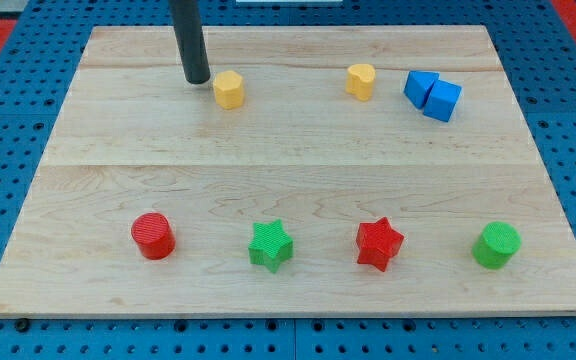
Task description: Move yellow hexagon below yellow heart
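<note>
The yellow hexagon (229, 89) lies on the wooden board near the view's top, left of centre. The yellow heart (361, 81) lies to its right, at about the same height in the view. My tip (197, 79) rests on the board just left of the yellow hexagon, a small gap apart from it. The rod rises straight up out of the view's top.
Two blue blocks (433, 95) touch each other right of the yellow heart. Along the view's bottom stand a red cylinder (153, 236), a green star (270, 245), a red star (379, 243) and a green cylinder (496, 245). The board's edge (288, 315) meets a blue pegboard.
</note>
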### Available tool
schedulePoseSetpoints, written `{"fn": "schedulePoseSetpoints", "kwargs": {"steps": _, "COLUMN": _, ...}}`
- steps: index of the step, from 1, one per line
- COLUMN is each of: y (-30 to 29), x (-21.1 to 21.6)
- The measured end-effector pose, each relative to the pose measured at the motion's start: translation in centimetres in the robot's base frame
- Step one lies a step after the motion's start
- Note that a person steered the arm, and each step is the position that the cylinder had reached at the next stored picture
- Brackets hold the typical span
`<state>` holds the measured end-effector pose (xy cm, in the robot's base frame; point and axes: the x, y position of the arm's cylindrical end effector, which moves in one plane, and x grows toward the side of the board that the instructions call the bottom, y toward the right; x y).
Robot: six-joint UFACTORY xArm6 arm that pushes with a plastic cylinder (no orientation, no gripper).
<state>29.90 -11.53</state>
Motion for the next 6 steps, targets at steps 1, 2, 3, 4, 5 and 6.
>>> {"fn": "schedulePoseSetpoints", "kwargs": {"steps": 1, "y": 4.8, "x": 0.0}}
{"fn": "schedulePoseSetpoints", "kwargs": {"steps": 2, "y": 5.5, "x": 2.6}}
{"fn": "schedulePoseSetpoints", "kwargs": {"steps": 3, "y": 3.3, "x": 5.5}}
{"fn": "schedulePoseSetpoints", "kwargs": {"steps": 4, "y": 2.2, "x": 8.1}}
{"fn": "schedulePoseSetpoints", "kwargs": {"steps": 5, "y": 5.7, "x": 7.2}}
{"fn": "schedulePoseSetpoints", "kwargs": {"steps": 6, "y": 10.5, "x": 5.4}}
